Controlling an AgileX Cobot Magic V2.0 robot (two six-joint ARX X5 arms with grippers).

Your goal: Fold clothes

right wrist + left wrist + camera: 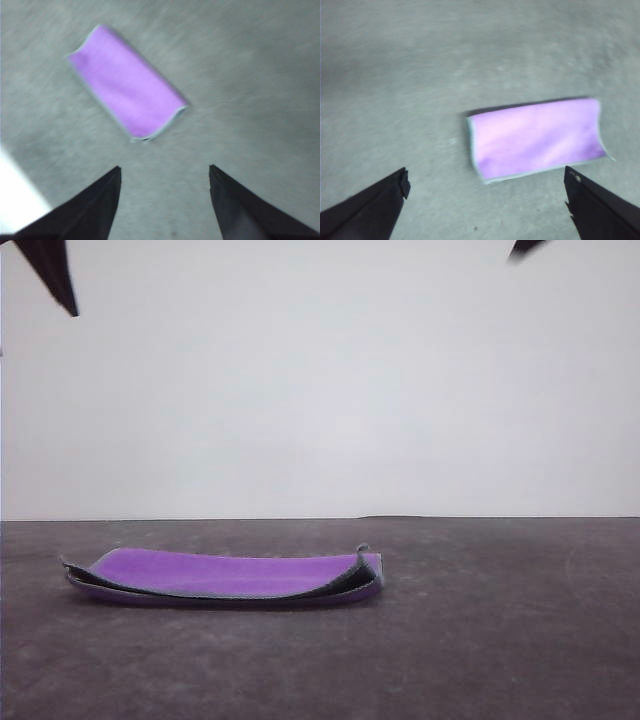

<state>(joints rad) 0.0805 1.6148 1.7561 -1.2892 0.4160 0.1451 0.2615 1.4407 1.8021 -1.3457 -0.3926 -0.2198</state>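
The cloth point(225, 575) lies folded in half on the dark grey table, left of centre in the front view, purple face up, dark grey showing between its layers and a grey stitched edge. It is a purple rectangle in the left wrist view point(537, 137) and in the right wrist view point(127, 82). My left gripper point(487, 187) hangs open high above the table, with nothing between its black fingers point(375, 202). My right gripper point(165, 175) is open too, well above and apart from the cloth. Dark finger tips show at the front view's top corners point(50, 270).
The grey table point(480, 640) stretches around the cloth on all sides. A plain white wall point(320, 380) stands behind the table's far edge. A bright white patch point(17, 200) sits at one corner of the right wrist view.
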